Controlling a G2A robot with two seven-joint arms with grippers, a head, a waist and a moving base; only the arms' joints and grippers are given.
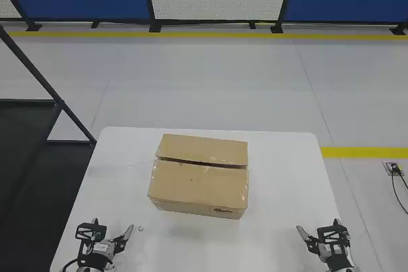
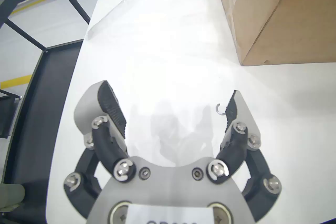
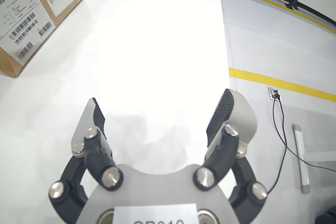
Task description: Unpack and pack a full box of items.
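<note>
We are holding our left gripper [image 2: 169, 93] and right gripper [image 3: 161, 100] over the worktop's [image 1: 285, 204] near corners, both sets of fingers spread wide and grasping nothing. The closed cardboard box [image 1: 199, 175] is sitting mid-worktop, well apart from both.
</note>
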